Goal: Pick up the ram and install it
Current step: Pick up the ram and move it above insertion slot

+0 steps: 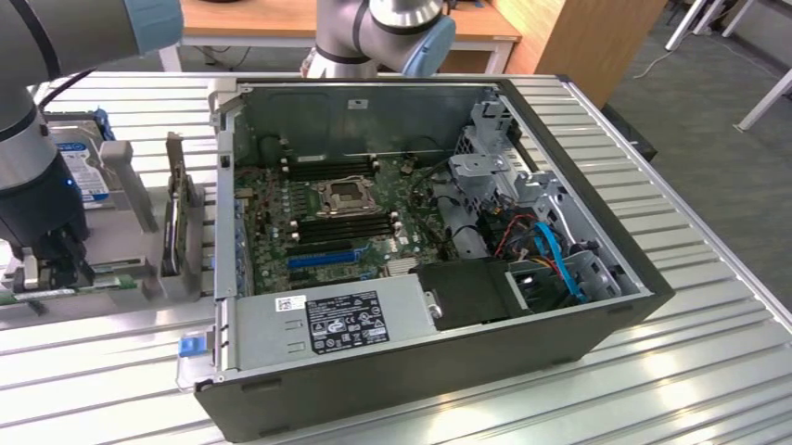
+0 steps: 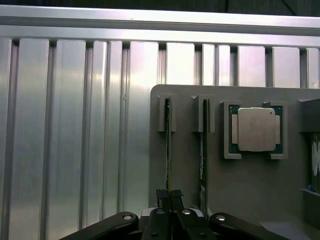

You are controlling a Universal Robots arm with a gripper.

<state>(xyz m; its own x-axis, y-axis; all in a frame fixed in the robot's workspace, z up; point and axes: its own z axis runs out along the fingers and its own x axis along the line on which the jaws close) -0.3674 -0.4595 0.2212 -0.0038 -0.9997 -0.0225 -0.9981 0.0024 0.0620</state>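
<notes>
hand: the hand (image 2: pixel 169 196) is pinched pretty much all the way closed, fingertips clamped on either side of the ram's thin edge

ram: the ram (image 2: pixel 168 150) is standing on edge in the outermost slot of the grey holder (image 2: pixel 250 195), so it's gripped but still seated there

neighbours: a second stick (image 2: pixel 204 150) stands in the next slot over, just beside the ram but not touching it; past that a CPU (image 2: pixel 256 129) lies flat in its own pocket

arm: in the exterior view the arm (image 1: pixel 31 158) comes down over the holder at that view's left edge, right next to the open case (image 1: pixel 433 371)

case: lying on its side with the lid off, motherboard (image 1: pixel 334 213) facing up, well apart from the hand

desk: the ribbed metal desk (image 2: pixel 75 150) carries both holder and case
</notes>
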